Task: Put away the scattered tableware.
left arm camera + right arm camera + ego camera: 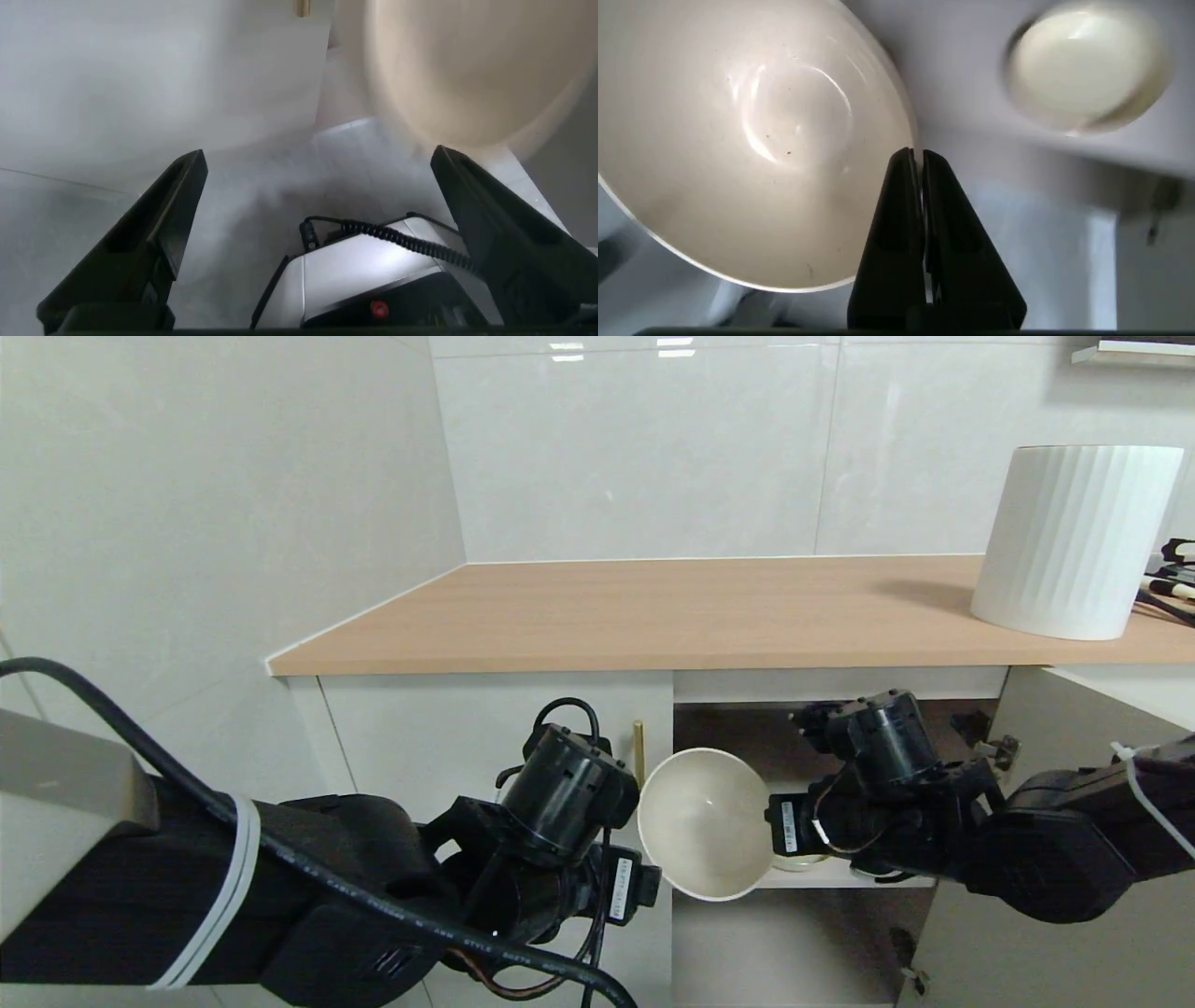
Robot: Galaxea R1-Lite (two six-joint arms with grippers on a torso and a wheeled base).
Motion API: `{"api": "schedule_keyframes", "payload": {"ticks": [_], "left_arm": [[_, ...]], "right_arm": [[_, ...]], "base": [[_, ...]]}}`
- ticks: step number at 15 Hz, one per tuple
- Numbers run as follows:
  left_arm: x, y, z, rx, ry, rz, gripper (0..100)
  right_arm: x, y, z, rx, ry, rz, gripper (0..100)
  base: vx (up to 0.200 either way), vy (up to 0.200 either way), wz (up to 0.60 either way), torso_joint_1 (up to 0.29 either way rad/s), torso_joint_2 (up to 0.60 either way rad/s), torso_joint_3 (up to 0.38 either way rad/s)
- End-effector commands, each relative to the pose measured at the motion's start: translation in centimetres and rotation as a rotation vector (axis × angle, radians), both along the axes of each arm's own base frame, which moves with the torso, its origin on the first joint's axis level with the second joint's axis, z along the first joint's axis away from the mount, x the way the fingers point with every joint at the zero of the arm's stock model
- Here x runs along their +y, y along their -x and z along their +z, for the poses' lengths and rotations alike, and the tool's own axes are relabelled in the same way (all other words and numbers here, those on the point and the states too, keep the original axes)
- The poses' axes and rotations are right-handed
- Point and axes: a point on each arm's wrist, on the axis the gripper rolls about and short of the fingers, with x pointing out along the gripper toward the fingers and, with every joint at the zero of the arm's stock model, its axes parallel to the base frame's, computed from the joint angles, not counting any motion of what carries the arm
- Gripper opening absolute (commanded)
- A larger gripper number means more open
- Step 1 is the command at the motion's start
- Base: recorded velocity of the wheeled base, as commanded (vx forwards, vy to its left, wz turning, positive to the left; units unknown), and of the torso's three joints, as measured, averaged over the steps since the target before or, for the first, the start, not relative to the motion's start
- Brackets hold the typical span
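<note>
The right gripper (922, 163) has its jaws pinched on the rim of a cream bowl (705, 821), which it holds tipped on edge before the open cabinet (747, 728) under the counter (653, 616). The left gripper (318, 173), jaws spread wide, sits just left of the bowl. On the cabinet's shelf (840, 879) rests what looks like a small pale dish (1088, 65).
</note>
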Motion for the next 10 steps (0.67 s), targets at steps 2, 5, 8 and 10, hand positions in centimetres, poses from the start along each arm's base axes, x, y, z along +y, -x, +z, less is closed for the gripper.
{"api": "schedule_keyframes", "payload": {"ticks": [2, 5, 8, 10], "left_arm": [[0.0, 0.0, 0.2, -0.003, 0.005, 0.000, 100], [0.0, 0.0, 0.2, -0.004, 0.004, 0.001, 100], [0.0, 0.0, 0.2, -0.003, 0.005, 0.000, 100], [0.0, 0.0, 0.2, -0.003, 0.005, 0.000, 100]], "right_arm": [[-3.3, -2.9, -5.7, 0.055, 0.064, -0.096, 0], [-4.4, -4.8, -6.2, 0.021, 0.049, -0.148, 0], [-5.4, -6.5, -7.4, 0.040, 0.053, -0.192, 0], [-6.0, -7.7, -7.6, 0.033, 0.034, -0.234, 0]], "base": [[0.000, 0.000, 0.00, 0.000, 0.00, 0.000], [0.000, 0.000, 0.00, 0.000, 0.00, 0.000], [0.000, 0.000, 0.00, 0.000, 0.00, 0.000], [0.000, 0.000, 0.00, 0.000, 0.00, 0.000]]}}
